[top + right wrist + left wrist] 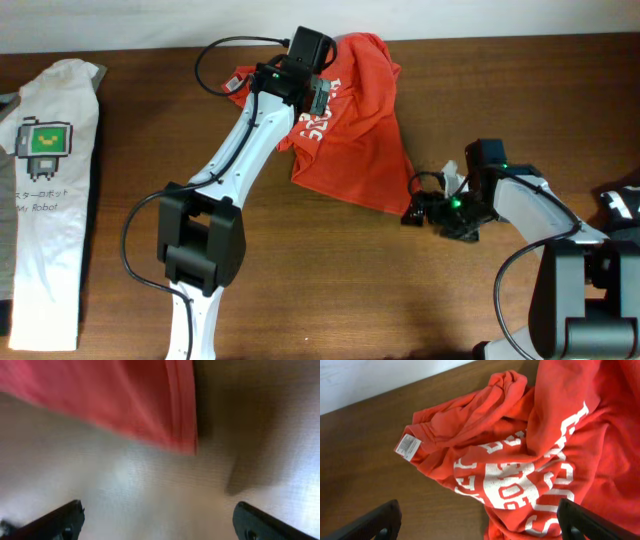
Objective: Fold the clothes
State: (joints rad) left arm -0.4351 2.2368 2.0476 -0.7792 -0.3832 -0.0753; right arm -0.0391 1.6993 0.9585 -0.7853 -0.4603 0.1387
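Observation:
The red-orange T-shirt (pixel 355 120) lies crumpled at the back middle of the wooden table, white lettering showing. My left gripper (pixel 318 97) hovers over its left part, open and empty. In the left wrist view the shirt (pixel 555 450) shows bunched folds, white print and a white tag (pixel 408 446), with my open fingers (pixel 482 525) above its lower edge. My right gripper (pixel 420 210) is open and empty just right of the shirt's lower right corner. The right wrist view shows that hem (pixel 175 415), blurred, ahead of the open fingers (pixel 159 522).
A white T-shirt with a green pixel-robot print (pixel 45 190) lies flat at the left edge. A dark item (pixel 625 205) sits at the right edge. Bare wood (pixel 330 280) fills the front of the table.

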